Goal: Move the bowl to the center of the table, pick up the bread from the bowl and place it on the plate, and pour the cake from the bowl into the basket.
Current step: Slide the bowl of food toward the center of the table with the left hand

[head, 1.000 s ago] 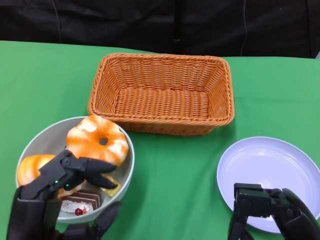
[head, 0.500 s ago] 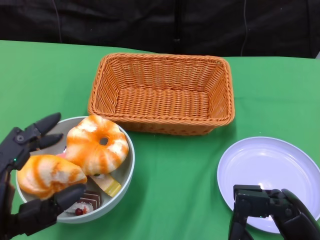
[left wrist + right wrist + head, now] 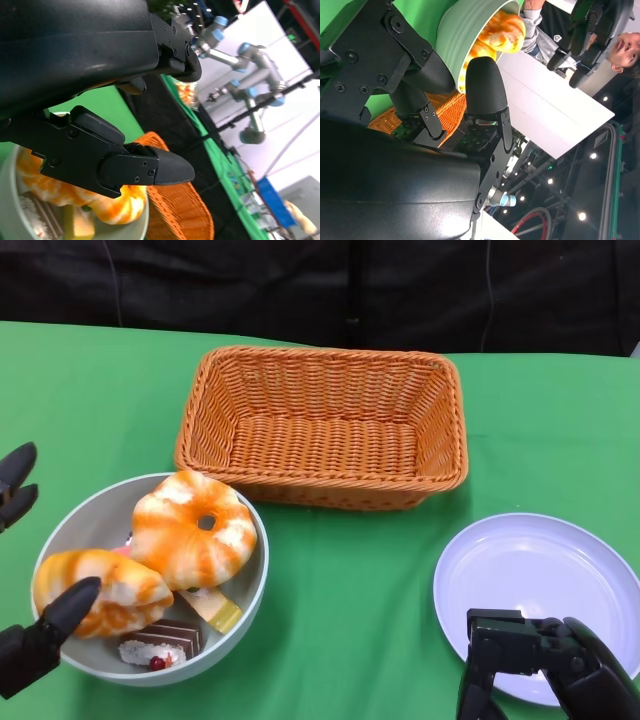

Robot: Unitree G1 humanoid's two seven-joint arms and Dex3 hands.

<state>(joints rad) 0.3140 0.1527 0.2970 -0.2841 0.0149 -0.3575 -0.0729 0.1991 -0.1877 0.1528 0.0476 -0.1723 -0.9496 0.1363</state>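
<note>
Grey-green and round, the ceramic-looking bowl (image 3: pixel 252 575) stands at the near left of the green table cloth (image 3: pixel 350 590), not yet in the middle. Inside it lie an orange-and-white ring-shaped bread (image 3: pixel 194 530), a second orange striped bread roll (image 3: pixel 110 585) leaning on the left rim, a small chocolate cake slice with white cream and a red berry (image 3: pixel 160 645) and a yellow cake piece (image 3: pixel 218 612).

I judge that the bowl is stiff and rather smooth, so it may slip; the best hold is on the rim, with fingers inside and the thumb outside, or from two opposite sides. The breads look light and soft, easy to squash, so a gentle wide grasp over the top should do. The cake pieces are small and loose, and they will probably slide out when the bowl is tilted.

At the left edge, the black left hand (image 3: pixel 25 640) is spread wide and holds nothing: one fingertip overlaps the striped roll in the view, whether touching it or not I cannot tell, and the other fingertips are well apart, higher at the edge. Near the round white plate (image 3: pixel 540 570), the black right hand (image 3: pixel 540 665) is over the plate's near rim, with nothing in it. Its fingers seem bent inward, but whether they are fully closed I cannot tell. Behind, the woven orange wicker basket (image 3: pixel 320 370) stands with nothing in it.
</note>
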